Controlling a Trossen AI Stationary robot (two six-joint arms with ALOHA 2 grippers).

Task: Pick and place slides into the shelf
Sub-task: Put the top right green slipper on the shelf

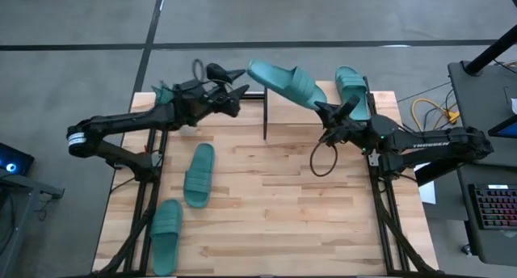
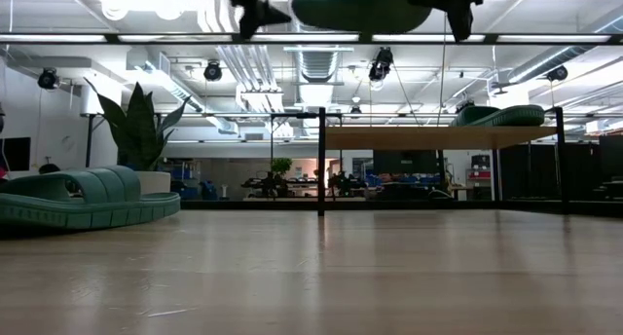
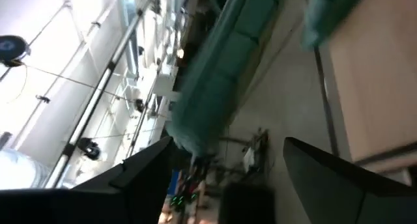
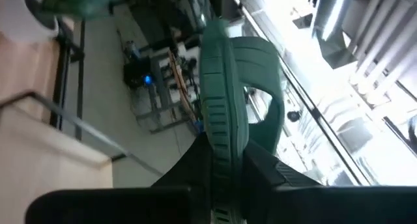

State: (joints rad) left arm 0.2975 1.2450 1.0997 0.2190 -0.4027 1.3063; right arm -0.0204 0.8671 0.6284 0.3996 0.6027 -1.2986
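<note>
Slides first, placed against the shelf [image 1: 319, 108]: two lie flat on the table [image 1: 283, 221] well in front of it, the nearest slide [image 1: 166, 227] by the table's front left corner and a second slide [image 1: 199, 174] a little closer to the shelf; a third slide [image 1: 350, 86] already sits on the right end of the shelf's top board; the fourth slide [image 1: 287, 82] hangs in the air over the shelf's left part, tilted; the right gripper [image 1: 331, 115] is pinched narrow on one end of its sole, edge-on between the fingers in the right wrist view; the left gripper [image 1: 239, 96] stands wide and holds nothing, just beside the slide's other end.

These look like light rubber sandals, soft enough to bend, probably grippy rather than slick, not fragile; held by one end the far end may sag or swing, so a pinch on the sole edge near the strap, or on the strap itself, seems the steadier hold.

The table is pale planked wood, smooth and level; beyond the shelf a spiky plant [image 2: 141, 130] stands to its left; farther off, a workshop room with ceiling lights and pipes.
</note>
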